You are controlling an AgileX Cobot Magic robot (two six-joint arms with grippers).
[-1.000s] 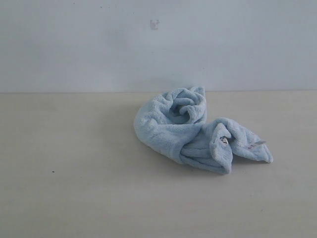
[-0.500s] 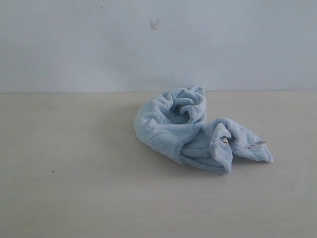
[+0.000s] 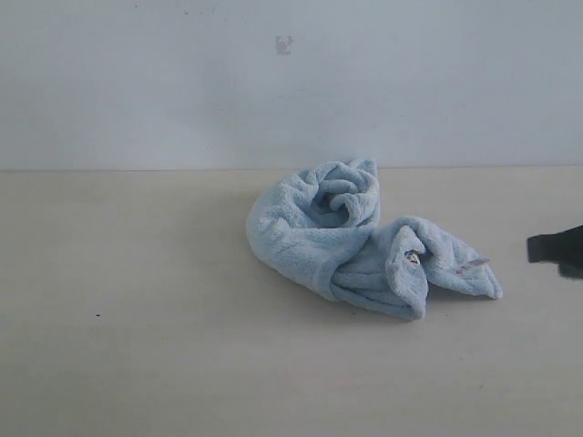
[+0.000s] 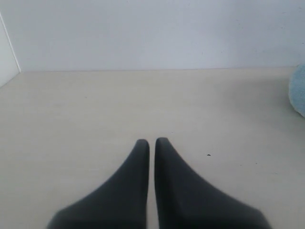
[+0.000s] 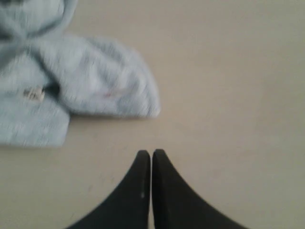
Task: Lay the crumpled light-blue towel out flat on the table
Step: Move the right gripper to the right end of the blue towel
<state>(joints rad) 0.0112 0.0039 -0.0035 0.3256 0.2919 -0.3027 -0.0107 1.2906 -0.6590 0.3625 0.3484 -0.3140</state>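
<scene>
The light-blue towel (image 3: 351, 238) lies crumpled in a curled heap on the beige table (image 3: 137, 309), a little right of the middle. A small white tag (image 3: 413, 259) shows on its right fold. My right gripper (image 3: 547, 248) pokes in at the right edge of the exterior view, apart from the towel. In the right wrist view this gripper (image 5: 151, 153) is shut and empty, with the towel's tagged right end (image 5: 100, 86) a short way ahead. My left gripper (image 4: 151, 141) is shut over bare table; only a sliver of towel (image 4: 298, 95) shows at that view's edge.
A grey-white wall (image 3: 291, 82) stands along the table's far edge, with a small mark (image 3: 284, 44) on it. A tiny dark speck (image 3: 98, 316) lies on the tabletop at the left.
My right gripper has come into the exterior view from the right edge. The towel has not moved.
</scene>
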